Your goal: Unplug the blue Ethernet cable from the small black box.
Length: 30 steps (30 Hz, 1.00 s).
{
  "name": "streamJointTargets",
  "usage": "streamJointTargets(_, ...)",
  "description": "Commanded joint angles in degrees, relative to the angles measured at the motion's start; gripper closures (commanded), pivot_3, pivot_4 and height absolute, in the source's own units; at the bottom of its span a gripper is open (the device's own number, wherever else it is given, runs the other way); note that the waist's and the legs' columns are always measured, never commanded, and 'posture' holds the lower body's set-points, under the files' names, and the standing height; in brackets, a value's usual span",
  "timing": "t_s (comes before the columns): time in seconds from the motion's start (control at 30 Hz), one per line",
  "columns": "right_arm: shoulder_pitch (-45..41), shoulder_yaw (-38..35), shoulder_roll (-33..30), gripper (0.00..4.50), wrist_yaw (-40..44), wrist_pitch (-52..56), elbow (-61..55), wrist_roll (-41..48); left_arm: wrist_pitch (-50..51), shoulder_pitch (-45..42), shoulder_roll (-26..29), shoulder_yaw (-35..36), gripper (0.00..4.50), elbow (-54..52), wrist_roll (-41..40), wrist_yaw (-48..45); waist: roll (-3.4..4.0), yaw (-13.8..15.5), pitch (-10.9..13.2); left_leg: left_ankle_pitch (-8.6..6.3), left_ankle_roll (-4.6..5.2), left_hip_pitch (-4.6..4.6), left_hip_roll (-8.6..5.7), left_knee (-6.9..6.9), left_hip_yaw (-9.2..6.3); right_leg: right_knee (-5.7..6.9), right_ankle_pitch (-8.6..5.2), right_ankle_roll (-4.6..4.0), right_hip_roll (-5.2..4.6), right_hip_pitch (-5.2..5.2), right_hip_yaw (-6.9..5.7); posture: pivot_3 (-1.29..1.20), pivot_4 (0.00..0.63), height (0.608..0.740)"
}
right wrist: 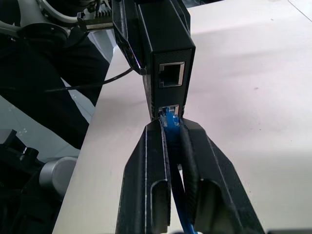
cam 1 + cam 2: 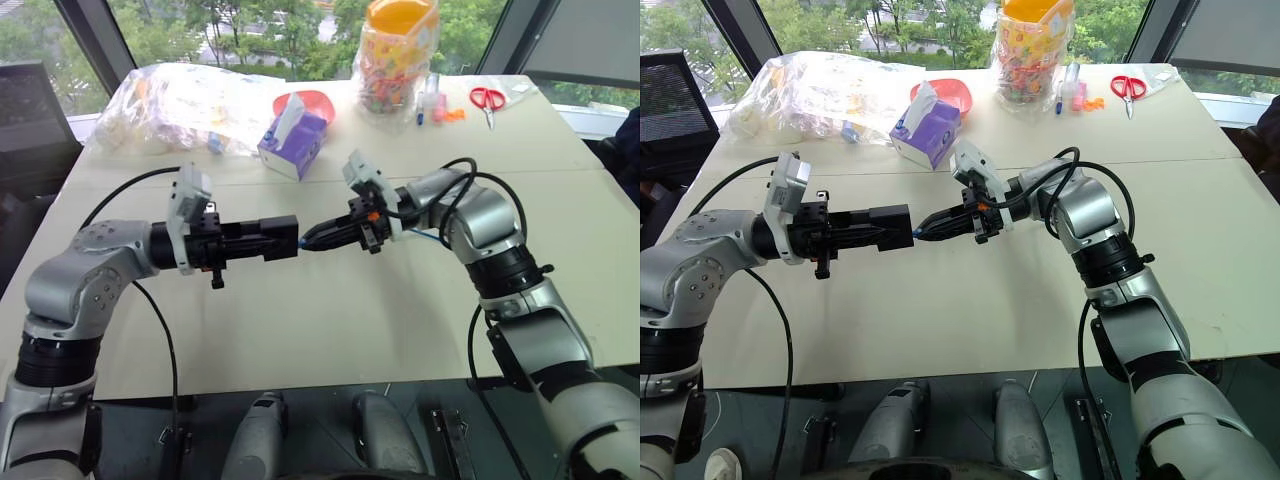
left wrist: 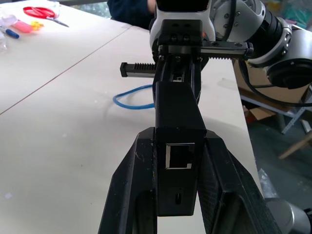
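The left gripper (image 2: 262, 240) is clamped on the small black box (image 2: 281, 238), holding it above the table (image 2: 330, 330) with the fingers level and pointing toward the robot's right. In the left wrist view the box (image 3: 178, 165) sits on edge between the two black fingers (image 3: 131, 185), one open socket facing the camera.

Just to the right, the right gripper (image 2: 318, 236) meets the box end on, its fingers closed on the blue cable (image 1: 170, 119) right at the plug. In the right wrist view the plug sits at the mouth of the lower of two sockets on the box (image 1: 165, 53); the upper socket is free. Whether the plug is fully seated or partly out cannot be told. The cable runs back between the gripper's fingers (image 1: 146, 180), and a loop of it (image 3: 134, 100) is in the air beside the right wrist.

Along the far edge of the table, left to right, are a clear plastic bag (image 2: 190, 100) of packets, a purple tissue box (image 2: 293, 140) in front of a red bowl (image 2: 312, 102), a jar (image 2: 398, 55) of bright sweets with an orange lid, some markers (image 2: 432, 100) and red-handled scissors (image 2: 487, 100).
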Motion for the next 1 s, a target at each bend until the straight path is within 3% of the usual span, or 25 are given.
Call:
streamJointTargets(0.03,-1.3,-0.5,0.0,4.45,0.1,-0.8,-1.1,0.0,-0.9,-1.4,-0.2,0.5,4.01,-1.2,-0.6,0.0,0.00,0.0,0.0,0.00,0.00,0.00,0.00,0.00,0.00,0.00,0.00,0.00,0.00,0.00,0.00,0.00,0.150,0.726)
streamJointTargets(0.3,-0.7,-0.1,-0.4,4.45,-0.1,-1.7,-0.8,-1.0,0.4,-2.0,-0.5,1.6,4.01,-1.9,-2.1,0.6,0.00,0.0,0.0,0.00,0.00,0.00,0.00,0.01,0.00,0.00,0.00,0.00,0.00,0.00,0.00,0.00,0.150,0.726)
streamJointTargets(0.67,-0.6,-1.4,-5.4,4.45,-0.8,-11.7,10.9,-7.1,1.4,3.3,2.8,5.3,4.01,-5.0,-4.4,1.5,0.00,0.1,0.0,0.00,0.00,-0.01,-0.01,0.04,0.00,-0.02,-0.01,-0.02,-0.01,0.02,0.00,0.00,0.150,0.726)
streamJointTargets(0.8,-1.5,-2.5,-6.0,4.45,-6.5,-21.5,19.8,-12.1,-2.3,4.5,0.9,3.3,4.01,-3.0,-0.6,3.3,0.00,0.0,0.0,0.00,0.00,0.02,-0.01,0.04,0.01,0.00,0.00,-0.01,0.00,0.03,0.01,0.00,0.150,0.726)
streamJointTargets(1.0,-4.4,-5.4,-1.6,4.45,-22.0,-30.7,34.8,-17.4,-13.2,2.8,-8.0,-2.9,4.01,5.3,10.6,9.3,-0.01,0.0,0.0,0.02,-0.01,0.09,-0.01,0.06,0.04,0.03,0.02,-0.03,0.00,0.08,0.04,0.00,0.150,0.726)
